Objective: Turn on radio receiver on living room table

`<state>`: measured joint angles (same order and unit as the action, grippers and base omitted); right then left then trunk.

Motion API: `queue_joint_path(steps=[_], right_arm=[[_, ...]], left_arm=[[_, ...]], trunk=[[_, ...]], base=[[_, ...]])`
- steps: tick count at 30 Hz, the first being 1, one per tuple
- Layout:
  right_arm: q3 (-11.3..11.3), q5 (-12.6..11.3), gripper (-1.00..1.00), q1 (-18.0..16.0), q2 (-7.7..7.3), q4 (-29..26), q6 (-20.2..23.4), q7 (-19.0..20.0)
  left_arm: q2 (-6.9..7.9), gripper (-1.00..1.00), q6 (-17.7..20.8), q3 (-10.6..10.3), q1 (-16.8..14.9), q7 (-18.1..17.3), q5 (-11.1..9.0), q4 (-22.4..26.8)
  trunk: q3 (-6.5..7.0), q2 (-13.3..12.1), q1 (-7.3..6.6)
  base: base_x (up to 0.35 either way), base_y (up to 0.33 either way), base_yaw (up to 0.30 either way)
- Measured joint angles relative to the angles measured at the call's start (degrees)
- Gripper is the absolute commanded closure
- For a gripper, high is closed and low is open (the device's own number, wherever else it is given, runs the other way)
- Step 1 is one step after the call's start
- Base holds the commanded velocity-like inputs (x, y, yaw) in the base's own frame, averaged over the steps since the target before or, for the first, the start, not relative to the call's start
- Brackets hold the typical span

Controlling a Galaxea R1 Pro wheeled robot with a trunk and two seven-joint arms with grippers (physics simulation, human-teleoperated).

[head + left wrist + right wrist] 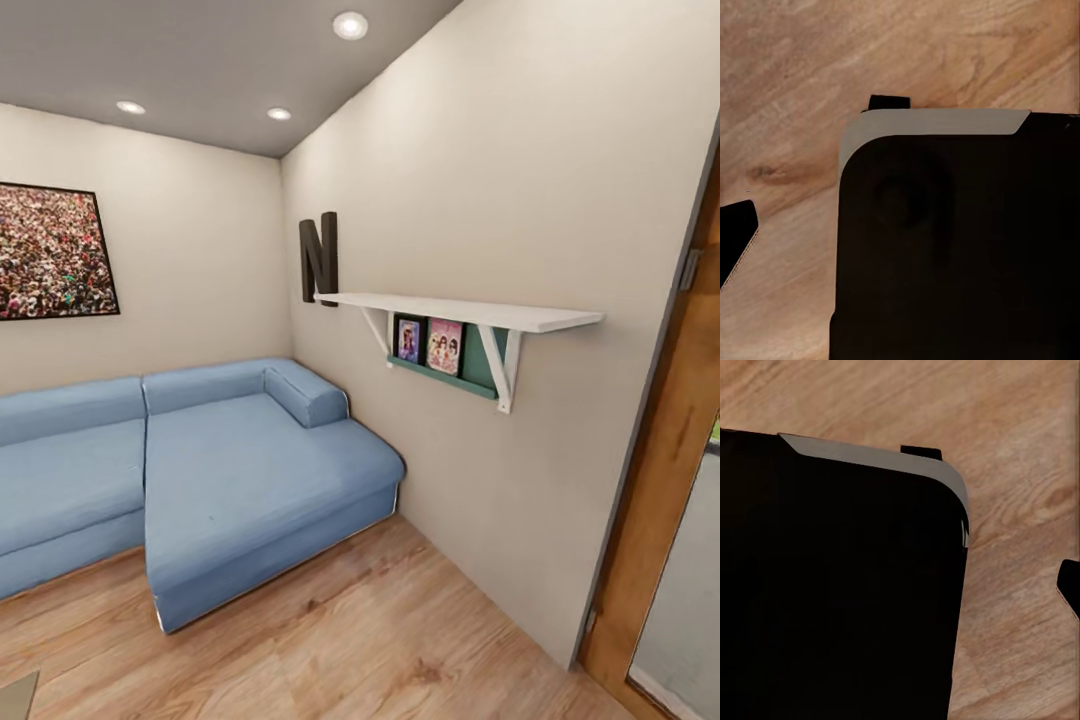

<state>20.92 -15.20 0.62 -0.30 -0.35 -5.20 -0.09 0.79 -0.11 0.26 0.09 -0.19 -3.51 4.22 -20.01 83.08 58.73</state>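
- Starting at our grippers: the wrist views don't really give us fingers to judge. A dark tip (736, 238) pokes in at the edge of the left wrist view and another (1069, 583) at the edge of the right one, so we can't tell if either gripper is apart or together.
- Both wrist cameras look down on our own black base (960, 255), which has a pale grey rim (937, 121) with a rounded corner, sitting on the wood floor (795, 67).
- From the head we're looking into a corner of the living room (230, 300): a big blue sofa (230, 470) runs from 9 o'clock toward the centre, its chaise end stuck out toward us.
- At 9 to 10 o'clock there's a framed crowd picture (50, 252) on the back wall.
- On the right-hand wall, around 1 o'clock from centre, a white shelf (460, 312) carries a dark letter N (319, 258), with two small pictures (428, 344) on a green ledge under it.
- Ceiling spots (350, 25) at 12, a wooden door frame (660, 480) at 3 to 4.
- A grey-taupe corner (17, 696) at 7 o'clock may be the table, we can't be sure.
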Motion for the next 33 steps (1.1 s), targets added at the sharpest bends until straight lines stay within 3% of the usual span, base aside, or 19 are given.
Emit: queue_joint_path(steps=[9,24,33], right_arm=[[0.0,0.0,-1.0,0.0,0.04,0.0,0.0,0.0],[0.0,0.0,-1.0,0.0,0.04,0.0,-0.1,0.0],[0.0,0.0,-1.0,0.0,0.04,0.0,-0.1,0.0]], left_arm=[[0.0,-1.0,0.0,0.0,0.0,0.0,0.0,0.0],[0.0,-1.0,-0.1,0.1,0.0,0.0,0.1,0.0],[0.0,-1.0,-0.1,0.2,0.0,0.0,0.1,0.1]], trunk=[[0.0,0.0,0.0],[0.0,0.0,0.0],[0.0,0.0,0.0]], base=[[0.323,0.0,0.05],[0.317,0.0,0.267],[0.073,0.0,0.275]])
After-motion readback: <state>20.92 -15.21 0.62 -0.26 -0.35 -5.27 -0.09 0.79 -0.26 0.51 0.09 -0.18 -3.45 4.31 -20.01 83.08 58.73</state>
